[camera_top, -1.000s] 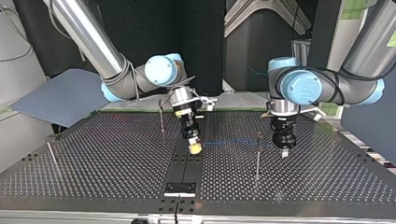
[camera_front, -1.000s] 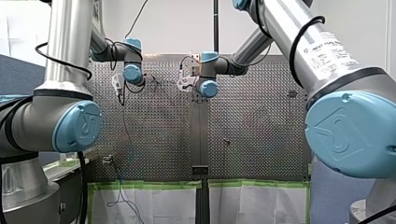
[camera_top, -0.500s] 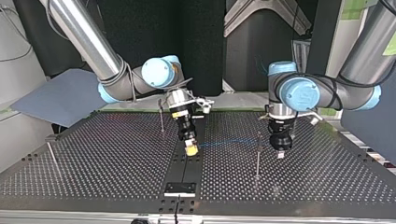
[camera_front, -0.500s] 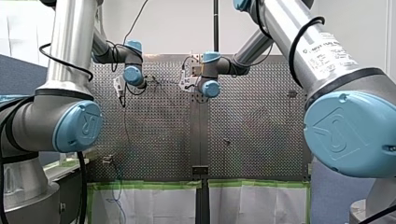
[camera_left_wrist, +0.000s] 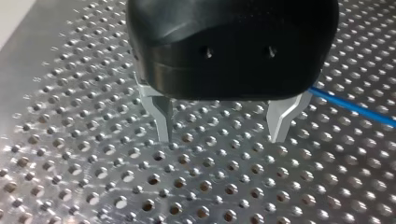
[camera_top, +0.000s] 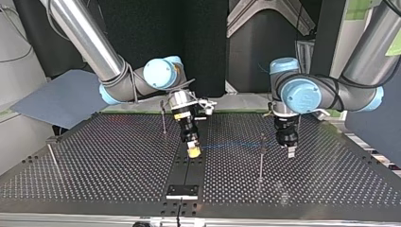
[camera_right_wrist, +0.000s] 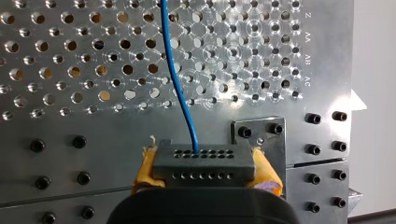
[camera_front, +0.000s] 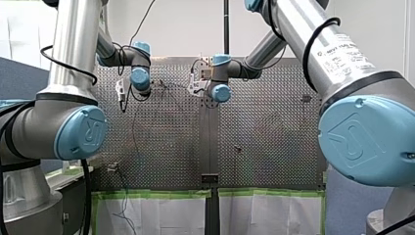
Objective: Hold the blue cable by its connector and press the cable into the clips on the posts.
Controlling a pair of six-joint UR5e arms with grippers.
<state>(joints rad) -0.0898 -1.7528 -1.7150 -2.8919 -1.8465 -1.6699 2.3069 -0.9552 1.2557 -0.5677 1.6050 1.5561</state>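
Observation:
In the right wrist view my right gripper is shut, its yellow pads clamping a dark grey connector. The blue cable runs from the connector out over the perforated table. In the top view this gripper hangs low over the table's middle strip, and the cable stretches faintly toward a thin post. My left gripper hovers just beyond that post. Its metal fingers stand open with nothing between them, and the cable lies outside one finger.
Two more posts stand on the table, one behind my right gripper and one near the top view's left edge. A black bracket sits at the near edge. Bolted plates lie beside the connector.
My left gripper has opened and shifted slightly toward the top view's right, past the post. My right gripper edged left a little in the top view and still holds the connector.

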